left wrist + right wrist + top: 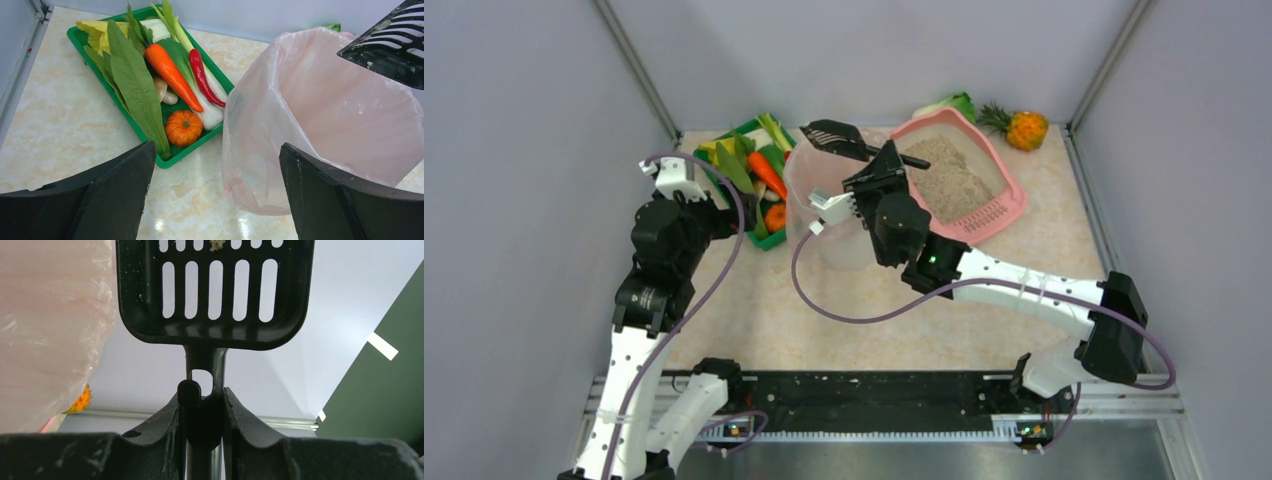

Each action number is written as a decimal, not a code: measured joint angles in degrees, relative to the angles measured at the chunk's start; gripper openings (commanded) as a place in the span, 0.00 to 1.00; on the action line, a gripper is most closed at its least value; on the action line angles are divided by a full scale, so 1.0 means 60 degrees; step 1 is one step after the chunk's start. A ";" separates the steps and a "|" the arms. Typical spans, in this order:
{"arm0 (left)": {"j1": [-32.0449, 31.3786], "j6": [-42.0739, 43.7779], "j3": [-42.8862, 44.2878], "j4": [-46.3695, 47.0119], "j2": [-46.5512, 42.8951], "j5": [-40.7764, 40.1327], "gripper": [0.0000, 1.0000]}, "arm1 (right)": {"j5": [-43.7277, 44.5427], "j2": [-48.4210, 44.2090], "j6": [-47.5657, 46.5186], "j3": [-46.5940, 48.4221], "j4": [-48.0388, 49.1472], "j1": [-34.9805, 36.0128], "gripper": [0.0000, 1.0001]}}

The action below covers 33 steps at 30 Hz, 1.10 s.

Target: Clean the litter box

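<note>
The pink litter box (1014, 195) sits at the back right of the table, holding grey-beige litter (949, 175). My right gripper (886, 170) (202, 400) is shut on the handle of a black slotted scoop (834, 137) (215, 290) (392, 47). The scoop head hangs over the rim of the pink-lined bin (809, 185) (325, 115) (50, 330), with a small clump at its top slots in the right wrist view. My left gripper (689, 185) (215, 175) stands open, high over the table near the green tray, holding nothing.
A green tray (754, 240) (82, 42) of vegetables, with a carrot (172, 75) and a small pumpkin (184, 127), lies left of the bin. A pineapple (1022, 128) and a leafy green (954, 104) rest at the back wall.
</note>
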 measured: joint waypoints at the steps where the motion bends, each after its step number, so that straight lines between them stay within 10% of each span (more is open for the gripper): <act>1: 0.0000 0.0004 -0.0011 0.0000 -0.0022 0.0004 0.98 | -0.0018 0.0018 -0.0091 -0.0004 -0.0015 0.0000 0.00; 21: -0.0007 -0.0015 -0.0149 0.0084 -0.0047 0.0900 0.98 | -0.0197 0.0036 0.2051 0.0058 -0.1450 0.0000 0.00; 33: -0.0007 -0.0087 -0.0164 0.0226 0.0149 0.1333 0.98 | -0.0208 -0.0026 -0.0197 -0.1333 0.1432 -0.0477 0.00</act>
